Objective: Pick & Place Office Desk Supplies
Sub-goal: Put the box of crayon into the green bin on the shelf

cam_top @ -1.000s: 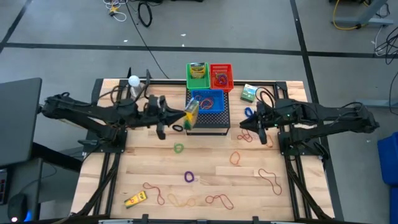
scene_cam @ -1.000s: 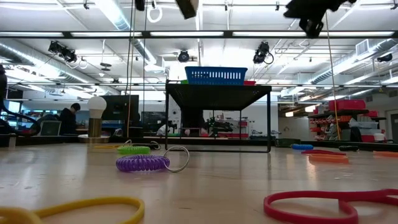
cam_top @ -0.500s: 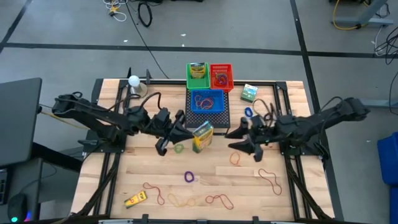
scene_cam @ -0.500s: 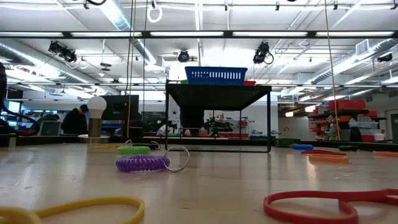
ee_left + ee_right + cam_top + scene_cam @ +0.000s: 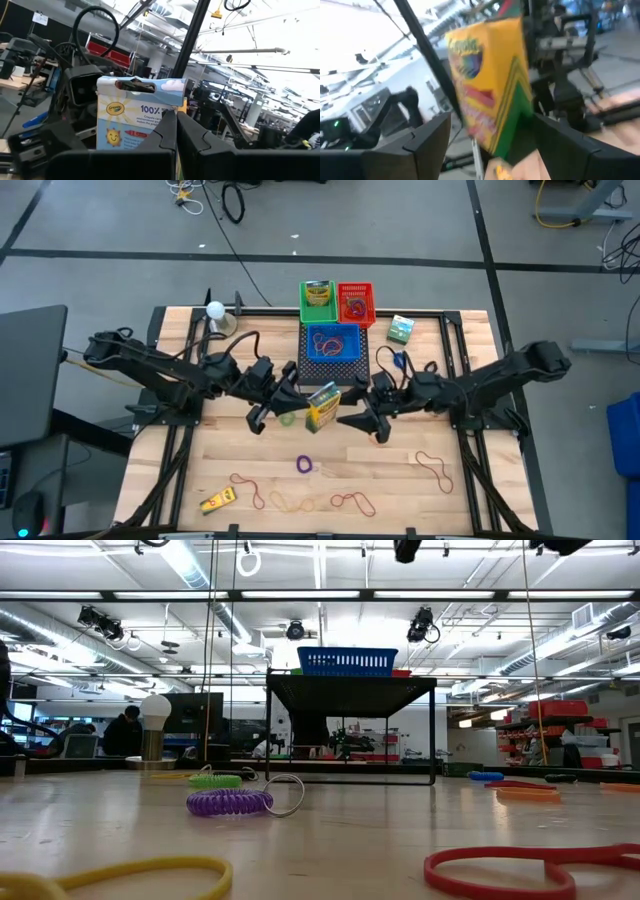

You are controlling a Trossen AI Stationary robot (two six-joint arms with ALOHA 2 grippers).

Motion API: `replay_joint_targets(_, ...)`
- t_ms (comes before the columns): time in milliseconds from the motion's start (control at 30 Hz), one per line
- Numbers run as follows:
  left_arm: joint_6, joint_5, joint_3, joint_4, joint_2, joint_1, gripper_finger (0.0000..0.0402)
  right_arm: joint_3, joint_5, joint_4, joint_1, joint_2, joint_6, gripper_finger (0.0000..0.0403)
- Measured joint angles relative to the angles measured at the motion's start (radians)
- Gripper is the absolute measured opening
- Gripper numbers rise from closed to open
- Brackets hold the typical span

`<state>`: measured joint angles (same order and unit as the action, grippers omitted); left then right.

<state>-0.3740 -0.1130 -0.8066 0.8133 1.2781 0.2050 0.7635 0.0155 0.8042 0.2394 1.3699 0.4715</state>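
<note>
Nearest me on the table [image 5: 460, 510] lie loose rubber bands [image 5: 350, 502], a small yellow item [image 5: 217, 501] and a purple ring [image 5: 304, 464]. Mid-table, my left gripper [image 5: 297, 393] is clamped on a crayon box [image 5: 322, 407], holding it up in the air just in front of the black mesh box [image 5: 334, 372]. The box reads "Crayola" and "100%" in the left wrist view [image 5: 134, 120]. My right gripper [image 5: 358, 420] sits just right of the box, fingers spread wide, holding nothing. Farther back, a blue basket [image 5: 332, 343] holds a red-brown band; behind it a green basket [image 5: 317, 302] holds a printed box and a red basket [image 5: 355, 303] holds bands. Another green box [image 5: 400, 330] lies far right.
</note>
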Motion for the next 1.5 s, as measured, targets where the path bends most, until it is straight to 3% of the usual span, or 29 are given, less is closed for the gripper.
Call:
replay_joint_targets(333, -0.006, 0.004, 0.000, 0.003, -0.001, 0.000, 0.0002, 0.034, -0.102, 0.083, -0.037, 0.064, -0.060, 0.0270)
replay_joint_targets(600, -0.009, 0.029, 0.000, 0.001, -0.001, 0.000, 0.0007, 0.037, -0.129, 0.082, -0.035, 0.064, -0.077, 0.0155)
replay_joint_targets(800, -0.021, 0.073, 0.000, -0.028, -0.018, 0.000, 0.0042, 0.037, -0.127, 0.071, -0.034, 0.055, -0.093, 0.0092)
replay_joint_targets(967, -0.027, 0.152, -0.011, -0.240, -0.082, -0.007, 0.0095, 0.037, -0.124, -0.081, -0.034, 0.004, -0.129, 0.0103)
replay_joint_targets(1133, -0.042, 0.300, -0.089, -0.473, -0.122, 0.002, 0.0144, 0.027, -0.146, -0.329, -0.027, -0.071, -0.202, 0.0100)
replay_joint_targets(1300, -0.033, 0.347, -0.179, -0.631, -0.118, 0.013, 0.0164, -0.090, -0.058, -0.367, 0.011, -0.070, -0.227, 0.0092)
replay_joint_targets(1500, -0.065, 0.389, -0.220, -0.716, -0.111, 0.024, 0.0163, -0.240, 0.150, -0.146, 0.025, 0.046, -0.347, 0.0098)
